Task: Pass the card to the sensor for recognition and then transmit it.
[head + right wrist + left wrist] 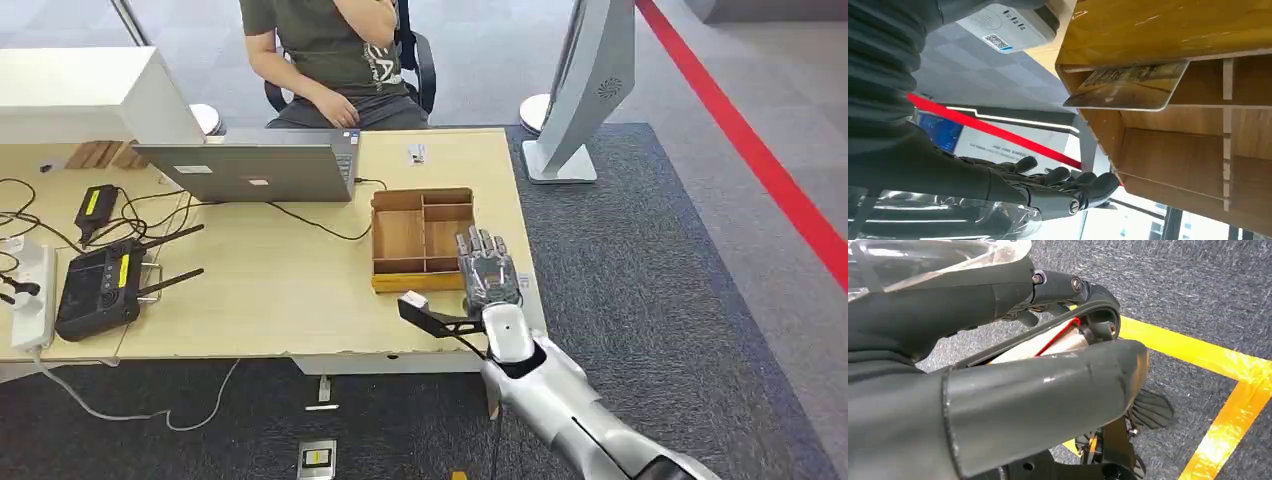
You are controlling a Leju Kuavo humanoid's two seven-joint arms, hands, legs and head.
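While the empty right robot hand [488, 270] spreads flat: card [1128, 87] inside wooden tray [397, 240], laptop [250, 168] behind.

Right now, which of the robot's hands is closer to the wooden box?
The right hand: it hovers by the wooden box, its near right corner. The left hand hangs low over the carpet.

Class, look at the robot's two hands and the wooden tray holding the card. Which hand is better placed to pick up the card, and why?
The right hand. It hovers open at the wooden tray, and its wrist view shows the card close ahead in a compartment. The left hand hangs over carpet and yellow floor tape.
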